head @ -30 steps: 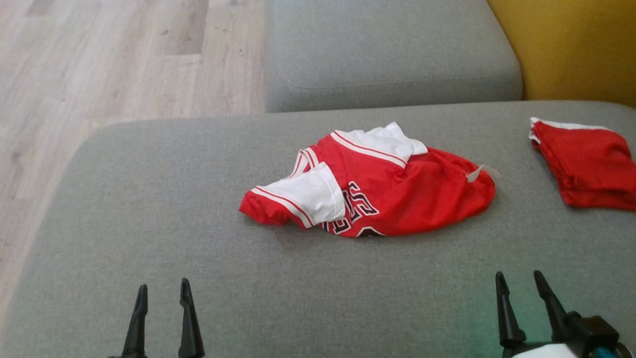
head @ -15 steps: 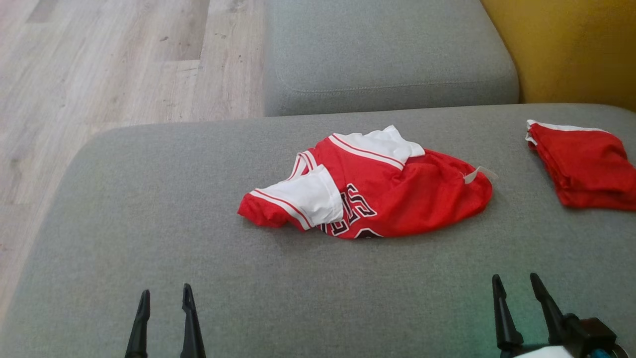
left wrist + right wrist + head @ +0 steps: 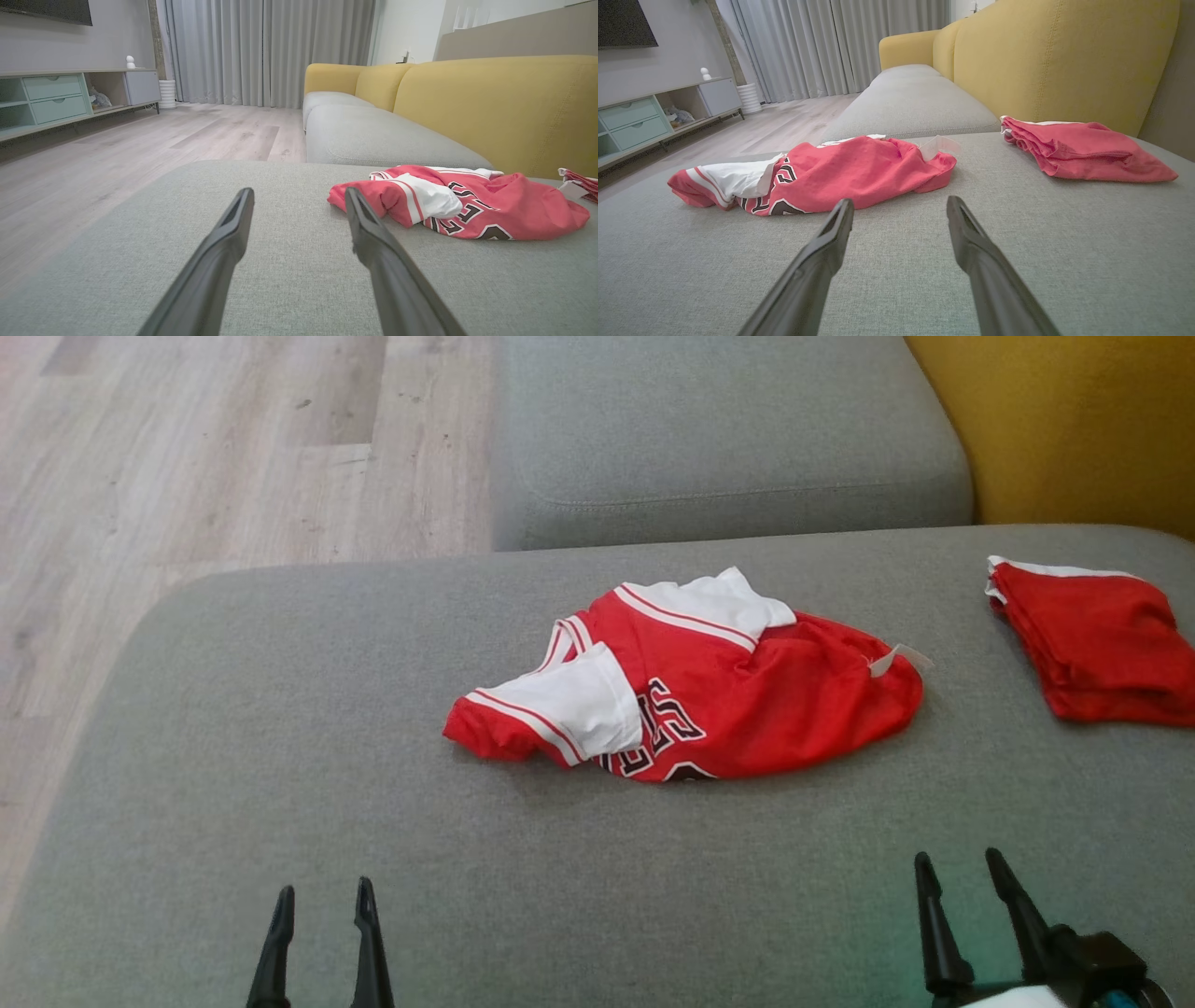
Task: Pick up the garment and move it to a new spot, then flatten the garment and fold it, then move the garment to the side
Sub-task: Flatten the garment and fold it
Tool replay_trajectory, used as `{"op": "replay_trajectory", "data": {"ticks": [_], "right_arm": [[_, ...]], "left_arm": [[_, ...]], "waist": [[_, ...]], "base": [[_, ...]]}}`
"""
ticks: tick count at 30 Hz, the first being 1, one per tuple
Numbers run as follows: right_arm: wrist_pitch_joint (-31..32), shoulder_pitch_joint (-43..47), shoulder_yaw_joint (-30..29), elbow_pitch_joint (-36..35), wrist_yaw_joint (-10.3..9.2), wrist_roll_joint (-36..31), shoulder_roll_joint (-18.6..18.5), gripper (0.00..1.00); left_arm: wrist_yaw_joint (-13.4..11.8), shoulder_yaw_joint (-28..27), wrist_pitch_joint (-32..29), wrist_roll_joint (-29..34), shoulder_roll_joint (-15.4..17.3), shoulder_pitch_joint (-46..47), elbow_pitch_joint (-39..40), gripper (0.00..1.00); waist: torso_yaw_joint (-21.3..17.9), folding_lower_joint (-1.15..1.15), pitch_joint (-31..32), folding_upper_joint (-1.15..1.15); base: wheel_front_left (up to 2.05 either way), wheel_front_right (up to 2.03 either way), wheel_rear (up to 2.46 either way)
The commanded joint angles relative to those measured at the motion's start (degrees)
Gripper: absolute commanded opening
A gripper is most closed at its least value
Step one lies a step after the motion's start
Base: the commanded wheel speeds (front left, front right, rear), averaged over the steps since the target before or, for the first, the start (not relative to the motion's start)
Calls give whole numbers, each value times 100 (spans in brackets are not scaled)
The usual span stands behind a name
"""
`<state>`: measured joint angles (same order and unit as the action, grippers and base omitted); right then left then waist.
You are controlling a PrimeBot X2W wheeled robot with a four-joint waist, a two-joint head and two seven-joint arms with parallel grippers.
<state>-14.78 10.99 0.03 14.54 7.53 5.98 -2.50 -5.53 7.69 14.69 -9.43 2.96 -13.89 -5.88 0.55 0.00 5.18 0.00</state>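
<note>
Well, at the left the left gripper (image 3: 324, 889) hung wide open and empty over the grey seat cushion (image 3: 280, 709). Mid-cushion lay the crumpled red-and-white garment (image 3: 728, 709), untouched. I judged a clean pick needed one bunched edge pinched, not several layers. The right gripper (image 3: 957, 855) gaped too, holding nothing, a folded red cloth (image 3: 1102, 644) beyond it. The weave looked soft; pale wood floor (image 3: 187, 448) and a yellow backrest (image 3: 1074, 420) bordered it.
</note>
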Motion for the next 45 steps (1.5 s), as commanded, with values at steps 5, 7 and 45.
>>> {"op": "replay_trajectory", "data": {"ticks": [5,7,45], "right_arm": [[-22,-261,264,-228,-4,-106,-38,100],[-22,-304,305,-257,-4,-135,-38,100],[-22,-1336,956,-315,-4,-113,-38,100]], "left_arm": [[199,-46,30,-11,-8,378,-148,100],[319,-18,30,-37,-8,630,-437,100],[1223,498,20,-458,278,5074,-5976,0]], "waist": [[-138,0,-130,0],[-215,0,-248,0],[-1246,0,-1762,0]], "base": [[0,0,0],[0,0,0],[0,0,0]]}}
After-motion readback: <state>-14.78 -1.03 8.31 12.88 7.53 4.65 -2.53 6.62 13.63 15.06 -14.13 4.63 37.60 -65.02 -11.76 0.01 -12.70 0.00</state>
